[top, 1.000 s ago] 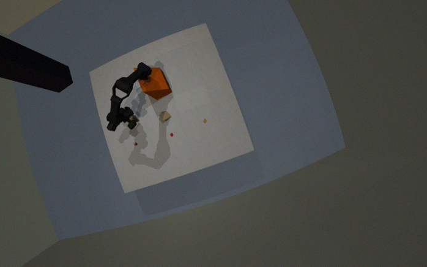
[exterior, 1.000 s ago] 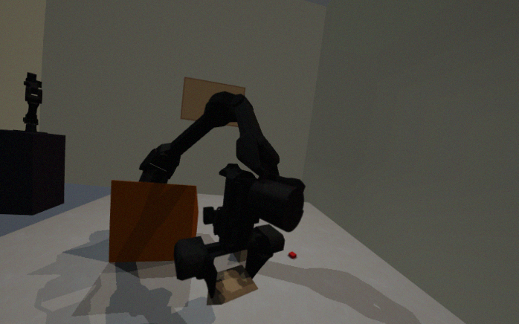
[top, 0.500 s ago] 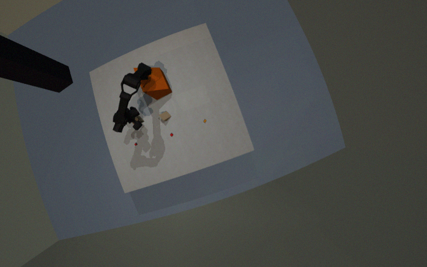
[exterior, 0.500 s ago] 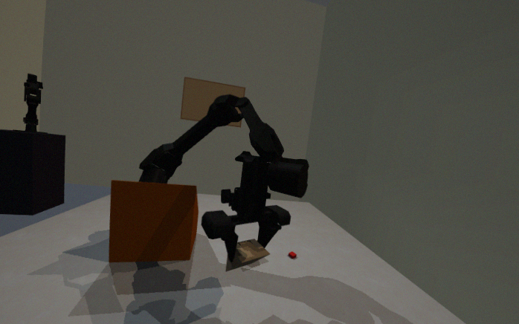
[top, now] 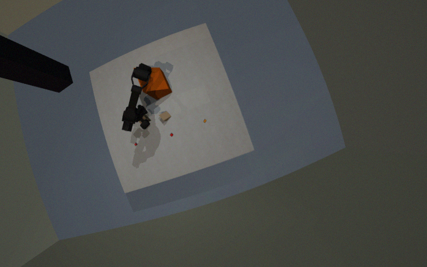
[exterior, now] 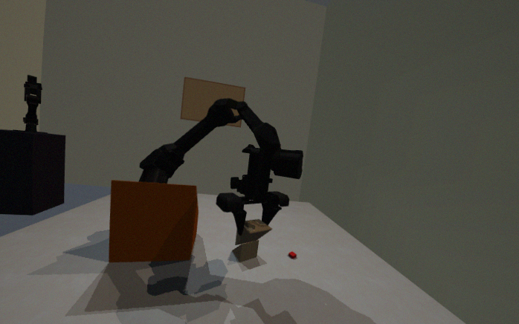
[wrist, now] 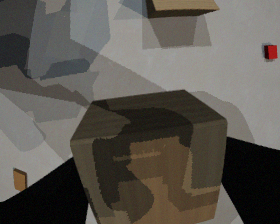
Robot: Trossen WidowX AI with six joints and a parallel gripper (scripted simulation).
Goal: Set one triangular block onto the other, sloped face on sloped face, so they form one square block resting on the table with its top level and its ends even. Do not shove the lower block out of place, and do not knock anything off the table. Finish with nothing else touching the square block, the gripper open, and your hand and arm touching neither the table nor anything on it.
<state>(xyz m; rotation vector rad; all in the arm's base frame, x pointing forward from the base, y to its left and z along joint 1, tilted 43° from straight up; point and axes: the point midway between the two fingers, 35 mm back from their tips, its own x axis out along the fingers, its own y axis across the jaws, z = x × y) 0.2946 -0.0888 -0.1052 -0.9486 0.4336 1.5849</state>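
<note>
My gripper (top: pixel 144 118) (exterior: pixel 253 228) (wrist: pixel 148 150) is shut on a tan wooden triangular block (exterior: pixel 256 228) (wrist: pixel 156 170), held above the table, tilted in the exterior view. In the wrist view it fills the space between the black fingers. The other tan block (top: pixel 165 116) (exterior: pixel 247 250) (wrist: pixel 183 6) rests on the table. In the top view it lies to the right of the gripper. In the exterior view it shows just below the held block. In the wrist view it is cut off at the top edge, apart from the held block. The held block's sloped face is not clearly seen.
A large orange box (top: pixel 155 82) (exterior: pixel 152 221) stands near the arm's base. Small red pieces (top: pixel 171 134) (top: pixel 135 144) (exterior: pixel 292 254) (wrist: pixel 271 51) and a small orange piece (top: pixel 204 120) lie on the table (top: pixel 192 149). A dark pedestal (top: pixel 26 62) (exterior: pixel 27 172) stands off the table.
</note>
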